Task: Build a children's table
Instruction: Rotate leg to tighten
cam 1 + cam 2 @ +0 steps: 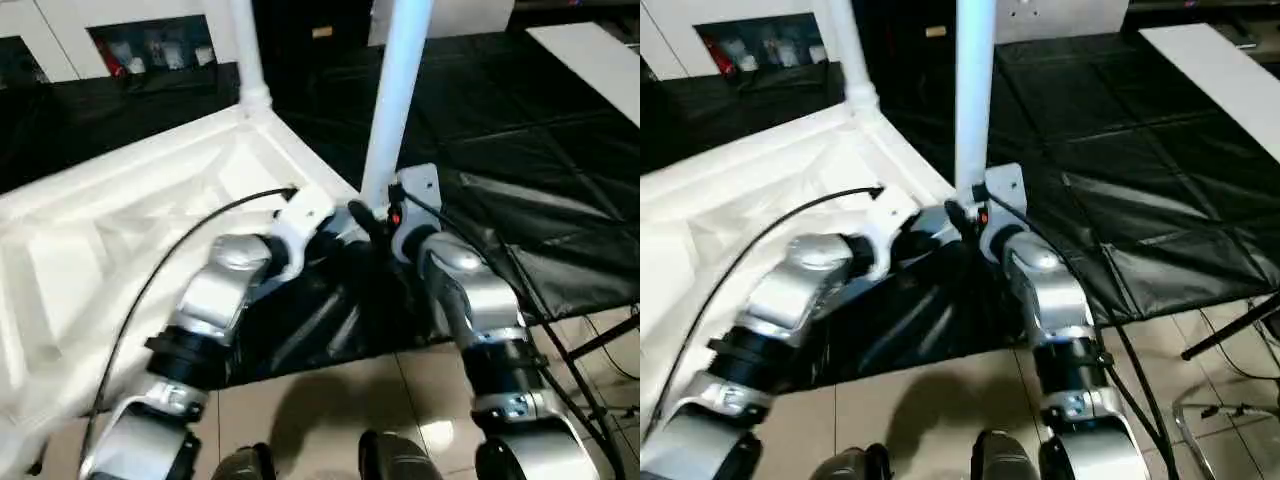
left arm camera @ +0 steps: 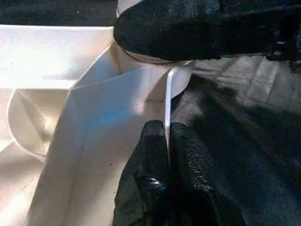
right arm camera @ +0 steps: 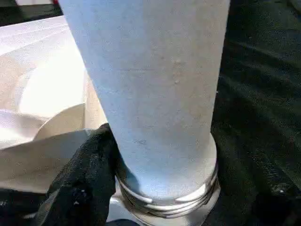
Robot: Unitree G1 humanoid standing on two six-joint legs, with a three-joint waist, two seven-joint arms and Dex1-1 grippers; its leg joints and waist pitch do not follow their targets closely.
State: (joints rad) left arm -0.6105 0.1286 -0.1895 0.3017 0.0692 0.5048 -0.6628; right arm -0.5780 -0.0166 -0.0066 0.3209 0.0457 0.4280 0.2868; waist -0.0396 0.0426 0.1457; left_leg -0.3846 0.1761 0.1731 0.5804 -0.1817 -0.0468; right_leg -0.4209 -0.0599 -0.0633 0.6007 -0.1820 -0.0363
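The children's table lies upside down: its white top (image 1: 120, 220) shows the ribbed underside. One white leg (image 1: 248, 50) stands in the far corner socket. A second leg (image 1: 395, 100) stands upright at the near corner, its threaded foot (image 3: 164, 202) sitting in the socket. My right gripper (image 1: 375, 215) is closed around the base of this leg, with one black finger (image 3: 84, 188) pressed against its side. Just beside that corner, my left gripper (image 2: 168, 136) is shut on the thin rim of the top (image 2: 167, 94). The right gripper's finger (image 2: 202, 28) crosses the leg base in the left wrist view.
The black-covered work surface (image 1: 520, 150) stretches right and back. A white board (image 1: 590, 55) lies at its far right. Black stand legs (image 1: 600, 350) reach over the tiled floor (image 1: 330, 400) on the right. A black cable (image 1: 170, 260) arcs over my left forearm.
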